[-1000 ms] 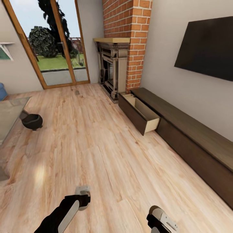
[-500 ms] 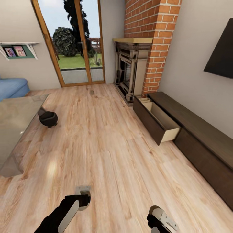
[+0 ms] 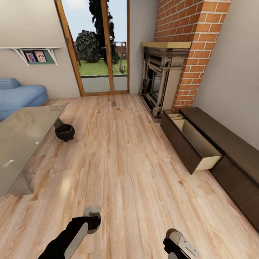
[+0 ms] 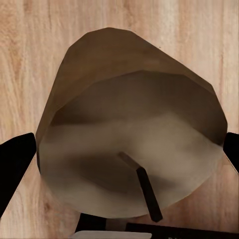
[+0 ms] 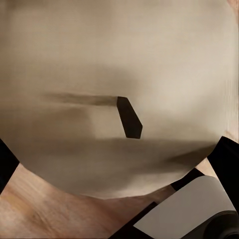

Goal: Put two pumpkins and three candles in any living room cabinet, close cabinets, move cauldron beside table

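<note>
Both arms are held low over the wooden floor [image 3: 118,172], each carrying a candle. The left gripper [image 3: 92,220] has its fingers clamped on a pale beige candle [image 4: 129,144]; from the left wrist camera the stubby cylinder sits between the two dark fingers [image 4: 15,164], its flat top and short dark wick facing the lens. The right gripper [image 3: 172,241] sits at the bottom edge of the head view, and its wrist camera looks straight at a second candle [image 5: 114,94] (so close that its pale face nearly blocks the frame), with a dark finger at each side, so those fingers are closed on it too.

Along the right-hand wall stands the long, low dark-brown cabinet [image 3: 230,144]. One drawer [image 3: 192,142], at the end nearest the fireplace [image 3: 158,82], is pulled out over the floor, its light wooden inside showing; I cannot tell what lies in it. The brick chimney [image 3: 190,46] rises above the fireplace.

Across the room the black cauldron [image 3: 64,132] rests on the floor just beside the far corner of the glass tabletop [image 3: 21,140]. Beyond that are a blue sofa [image 3: 18,95], a wall shelf [image 3: 34,52] with pictures, and the glass garden door [image 3: 97,46].
</note>
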